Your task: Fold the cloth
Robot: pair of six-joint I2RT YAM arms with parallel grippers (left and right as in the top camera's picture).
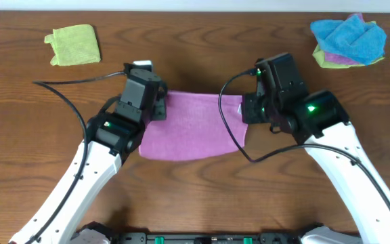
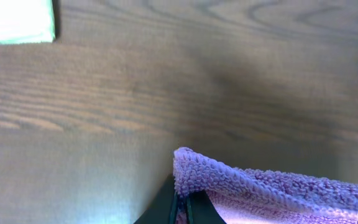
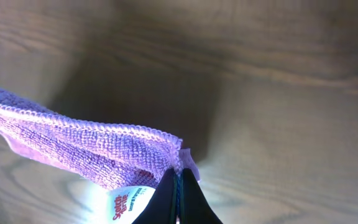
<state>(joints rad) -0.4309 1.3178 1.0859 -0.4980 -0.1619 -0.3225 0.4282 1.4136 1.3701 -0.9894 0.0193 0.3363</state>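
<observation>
The mauve cloth point(image 1: 191, 129) hangs spread above the middle of the wooden table point(image 1: 195, 203), between the two arms. Its far edge runs straight from one gripper to the other, and its near edge curves loosely.

The left gripper point(image 1: 160, 108) is at the cloth's far left corner. In the left wrist view its two dark fingertips point(image 2: 194, 210) are pressed together on the fuzzy hem, with almost no gap between them, so it is clamped on the cloth. The corner stands up off the table and folds over above the tips.

The right gripper point(image 1: 248, 108) is at the far right corner. Its wrist view shows the jaws pinched tight on the hem, just beside the white tag point(image 3: 128, 202) with red lettering. From there the cloth stretches away to the left, lifted above the wood with a shadow beneath it.

A folded lime-green cloth point(image 1: 74, 45) lies well apart at the far left of the table. At the far right sits a pile with a bright blue cloth point(image 1: 351, 34) on top, and green and pink edges show under it.
</observation>
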